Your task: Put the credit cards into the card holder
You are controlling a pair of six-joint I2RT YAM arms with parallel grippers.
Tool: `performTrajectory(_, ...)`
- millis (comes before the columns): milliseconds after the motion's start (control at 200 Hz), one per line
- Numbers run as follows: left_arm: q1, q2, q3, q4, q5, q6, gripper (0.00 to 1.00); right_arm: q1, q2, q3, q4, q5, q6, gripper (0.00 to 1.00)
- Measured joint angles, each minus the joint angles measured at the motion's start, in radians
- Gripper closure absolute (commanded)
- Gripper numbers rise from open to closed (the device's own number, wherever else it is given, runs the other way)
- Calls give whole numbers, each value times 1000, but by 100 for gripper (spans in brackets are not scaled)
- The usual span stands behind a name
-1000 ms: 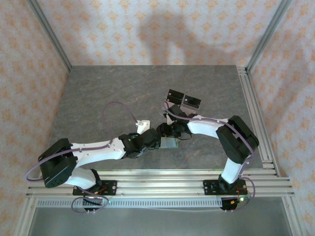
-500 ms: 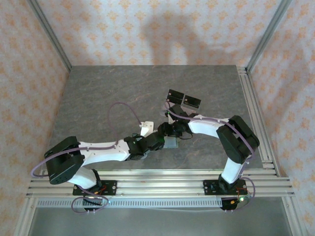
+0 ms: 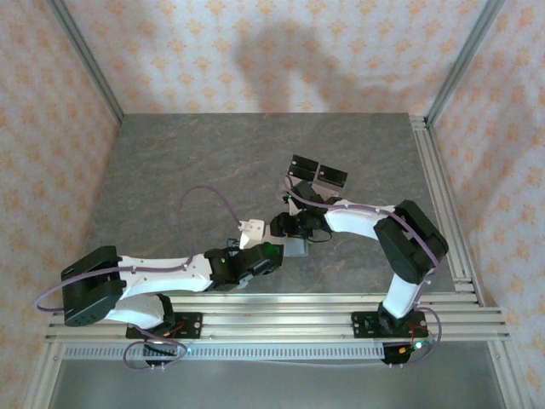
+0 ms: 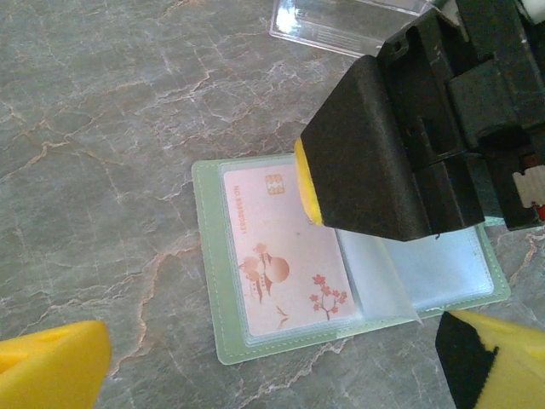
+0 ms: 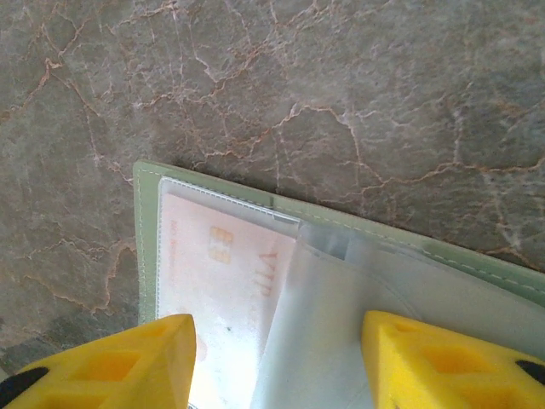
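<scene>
Top: we see the card holder (image 3: pixel 297 248) lying open on the bench (image 3: pixel 170 170) | Left wrist: our left end effector (image 4: pixel 272 371) is spread wide and empty, holder just ahead, one credit card (image 4: pixel 285 256) sleeved inside | Right wrist: our right end effector (image 5: pixel 277 366) stands half-open astride the clear sleeve (image 5: pixel 315 341), clamping nothing.

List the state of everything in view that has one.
Sage-green soft folding card holder: open, lying flat on the table.
Pale pink rectangular credit card: inside a clear pocket of the holder.
Clear plastic sleeve page: lifted partway off the holder.
Clear acrylic stand with black panels: upright.
Left arm's fingers: wide open, empty.
Right arm's fingers: apart, over the holder, either side of the sleeve page.
</scene>
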Motion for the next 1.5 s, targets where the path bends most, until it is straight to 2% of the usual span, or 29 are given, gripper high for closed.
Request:
performTrajectory(686,0,182,62,45,-3,28,0,5,4,0,2,-3,3,46)
performTrajectory(971,0,272,104,10,-53,-2,0,5,4,0,2,-3,3,46)
performTrajectory(1241,0,278,103,-37,-102,-59,0,5,2,0,0,-3,3,46)
performTrajectory(1501,0,278,97,-50,-111,-80,0,3,-119,-6,-28,28,27,45)
